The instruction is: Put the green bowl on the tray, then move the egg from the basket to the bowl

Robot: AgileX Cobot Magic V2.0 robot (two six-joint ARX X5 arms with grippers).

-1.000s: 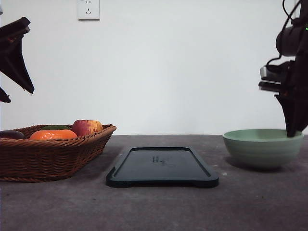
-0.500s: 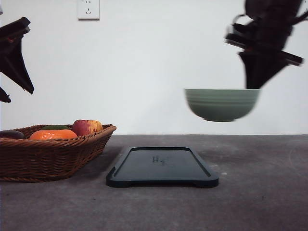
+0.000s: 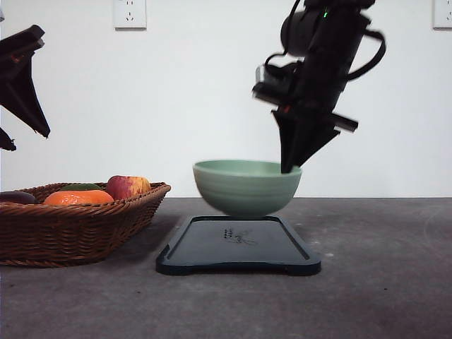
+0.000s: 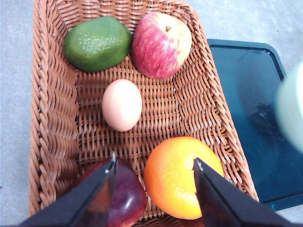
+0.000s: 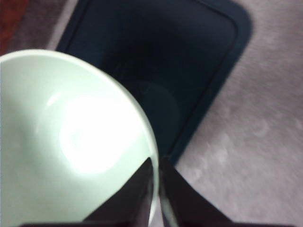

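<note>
The right claw (image 3: 289,168) is clamped on the rim of the green bowl (image 3: 246,187), one finger inside and one outside, as the right wrist view shows with the rim pinched between its fingertips (image 5: 144,189). The bowl hangs just above the tray (image 3: 238,247), over its far part; whether its foot touches the tray cannot be told. The dark tray lies flat on the grey desk (image 3: 381,296). The left claw (image 4: 154,165) hovers with its fingers spread wide and empty over the wicker basket (image 3: 78,226), which stands beside the tray. In the basket lie the egg (image 4: 122,104), an avocado (image 4: 97,43), a red apple (image 4: 161,44), an orange (image 4: 182,176) and a dark red fruit (image 4: 125,198).
</note>
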